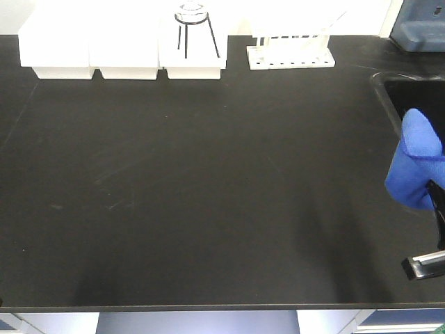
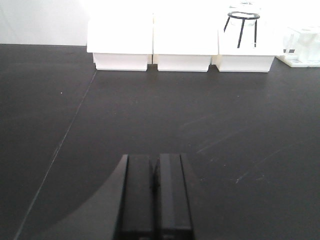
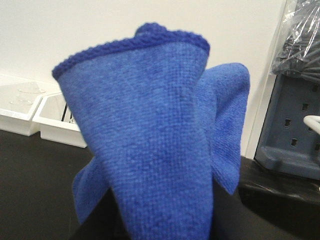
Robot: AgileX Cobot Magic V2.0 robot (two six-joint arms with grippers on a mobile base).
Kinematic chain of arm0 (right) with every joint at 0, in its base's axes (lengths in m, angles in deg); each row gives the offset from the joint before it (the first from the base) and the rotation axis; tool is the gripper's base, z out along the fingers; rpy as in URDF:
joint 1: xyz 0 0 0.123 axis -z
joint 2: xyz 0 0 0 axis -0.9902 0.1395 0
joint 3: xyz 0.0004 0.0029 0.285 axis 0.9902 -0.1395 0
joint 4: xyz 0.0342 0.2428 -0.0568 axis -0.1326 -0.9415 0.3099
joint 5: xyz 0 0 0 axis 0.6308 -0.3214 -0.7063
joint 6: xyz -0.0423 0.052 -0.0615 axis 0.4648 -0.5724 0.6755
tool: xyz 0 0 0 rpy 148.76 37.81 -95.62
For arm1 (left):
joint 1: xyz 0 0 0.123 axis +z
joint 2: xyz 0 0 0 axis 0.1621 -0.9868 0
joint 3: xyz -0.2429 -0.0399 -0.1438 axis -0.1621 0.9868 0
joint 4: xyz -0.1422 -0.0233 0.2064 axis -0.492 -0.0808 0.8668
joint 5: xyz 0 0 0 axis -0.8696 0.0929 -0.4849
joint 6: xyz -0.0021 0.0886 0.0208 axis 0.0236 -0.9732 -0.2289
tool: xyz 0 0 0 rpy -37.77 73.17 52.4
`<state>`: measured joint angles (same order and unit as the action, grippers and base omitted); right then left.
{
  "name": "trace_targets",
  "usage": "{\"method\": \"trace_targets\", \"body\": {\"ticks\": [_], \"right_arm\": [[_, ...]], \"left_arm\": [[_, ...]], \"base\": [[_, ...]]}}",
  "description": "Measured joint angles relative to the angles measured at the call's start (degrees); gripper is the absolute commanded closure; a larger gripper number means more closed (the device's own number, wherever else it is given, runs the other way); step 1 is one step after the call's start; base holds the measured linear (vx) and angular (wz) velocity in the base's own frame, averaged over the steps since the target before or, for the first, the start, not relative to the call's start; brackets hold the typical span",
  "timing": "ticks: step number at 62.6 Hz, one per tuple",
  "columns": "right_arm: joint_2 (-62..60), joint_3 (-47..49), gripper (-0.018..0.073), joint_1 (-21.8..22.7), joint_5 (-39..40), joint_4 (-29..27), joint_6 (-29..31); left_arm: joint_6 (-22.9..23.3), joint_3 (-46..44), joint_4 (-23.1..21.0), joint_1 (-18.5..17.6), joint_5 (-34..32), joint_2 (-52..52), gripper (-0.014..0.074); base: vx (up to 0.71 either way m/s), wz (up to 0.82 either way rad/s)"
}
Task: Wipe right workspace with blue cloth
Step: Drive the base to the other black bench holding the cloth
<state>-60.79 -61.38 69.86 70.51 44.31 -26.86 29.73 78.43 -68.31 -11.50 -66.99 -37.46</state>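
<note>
Cloth is what fills my right wrist view: the blue cloth (image 3: 150, 140) is bunched and folded, standing up from my right end effector (image 3: 165, 222) with its darker stitched hem running across the top of the frame. The dark fingers (image 3: 97, 220) show only at the lower edge, closed in on the cloth from both sides and pinching its lower part

In the front view the blue cloth (image 1: 416, 167) sits at the far right of the frame, partway down, over the near corner of the sink (image 1: 414, 90). It looks raised above the black bench (image 1: 208, 174) rather than lying on it. My right end effector (image 1: 431, 202) pokes in from the right edge just below the cloth, mostly cut off by the frame

Along the top of the frame, at the back of the bench, stand three white bins (image 1: 90, 45). The third has a black tripod stand (image 1: 193, 28) on it, and a white tube rack (image 1: 290, 52) stands to their right

My left end effector (image 2: 155, 200) is at the bottom centre of the left wrist view, low over the bench. Its two black fingers are pressed together with nothing between them, pointing toward the bins
</note>
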Motion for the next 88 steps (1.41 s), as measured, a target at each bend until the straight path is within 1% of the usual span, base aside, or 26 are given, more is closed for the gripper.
{"method": "trace_targets", "body": {"ticks": [62,88], "right_arm": [[-0.16,-0.04,0.0562,0.00,-1.13,0.00,0.36],[-0.16,-0.04,0.0562,0.00,-1.14,0.00,0.40]], "left_arm": [[0.00,0.00,0.00,0.00,0.00,0.00,0.0602],[0.00,0.00,0.00,0.00,0.00,0.00,0.0602]], "base": [[0.00,0.00],[-0.16,0.02]]}}
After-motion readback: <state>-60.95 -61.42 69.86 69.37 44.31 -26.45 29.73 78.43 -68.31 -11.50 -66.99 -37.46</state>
